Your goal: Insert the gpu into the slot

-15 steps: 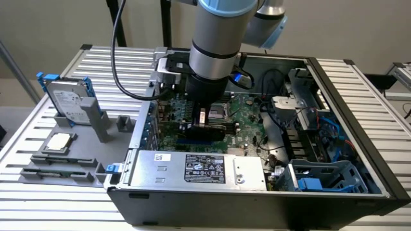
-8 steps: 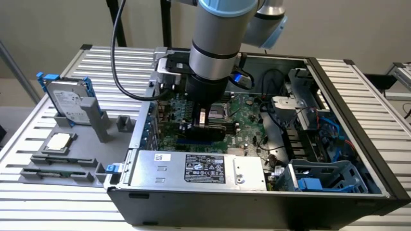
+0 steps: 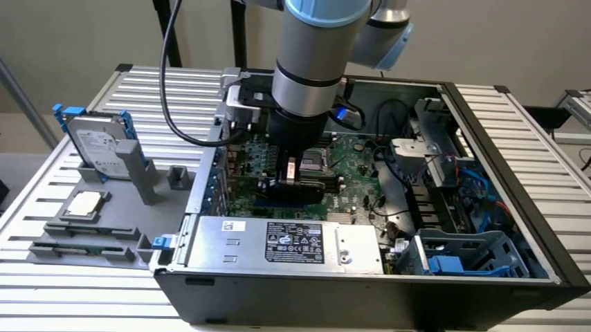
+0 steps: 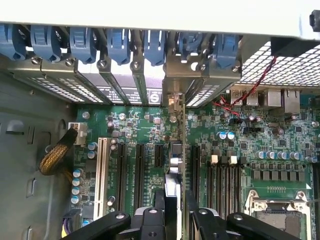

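My gripper reaches down into the open computer case over the green motherboard. It is shut on the gpu, a thin black card held upright. In the wrist view the gpu appears edge-on, running from between my two black fingers toward the rear bracket openings. It stands along the line of a slot between the short black slot and a long black slot. Whether its edge sits in the slot is hidden.
A silver labelled power-supply box lies at the case's near wall. Blue bracket clips line the rear. The CPU socket and a blue drive cage sit beside. A hard drive stands on the grey fixture outside.
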Tool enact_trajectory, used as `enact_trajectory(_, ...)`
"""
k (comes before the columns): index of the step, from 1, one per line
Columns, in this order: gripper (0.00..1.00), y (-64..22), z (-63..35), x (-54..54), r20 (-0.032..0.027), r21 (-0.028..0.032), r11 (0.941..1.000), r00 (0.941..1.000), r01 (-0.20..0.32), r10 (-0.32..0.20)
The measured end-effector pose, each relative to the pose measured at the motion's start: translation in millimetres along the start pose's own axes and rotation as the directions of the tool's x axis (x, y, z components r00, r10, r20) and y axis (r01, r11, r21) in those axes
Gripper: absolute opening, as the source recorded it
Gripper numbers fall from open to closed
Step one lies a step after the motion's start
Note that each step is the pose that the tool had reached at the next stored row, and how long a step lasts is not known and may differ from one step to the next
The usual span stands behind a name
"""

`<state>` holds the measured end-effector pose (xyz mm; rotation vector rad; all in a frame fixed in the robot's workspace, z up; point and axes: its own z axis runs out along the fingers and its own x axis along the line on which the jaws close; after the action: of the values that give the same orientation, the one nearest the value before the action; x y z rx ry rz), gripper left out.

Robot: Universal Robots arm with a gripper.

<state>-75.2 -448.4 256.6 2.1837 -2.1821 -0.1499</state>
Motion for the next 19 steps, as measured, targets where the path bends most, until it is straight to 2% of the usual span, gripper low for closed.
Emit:
enact_trajectory(14, 0.26, -0.9, 3.7, 0.1, 0.0007, -0.0001, 1.0000, 1.0000, 0.000, 0.000)
enact_trajectory(19, 0.26, -0.9, 3.9, 0.2, 0.0000, -0.0024, 1.0000, 1.0000, 0.000, 0.000)
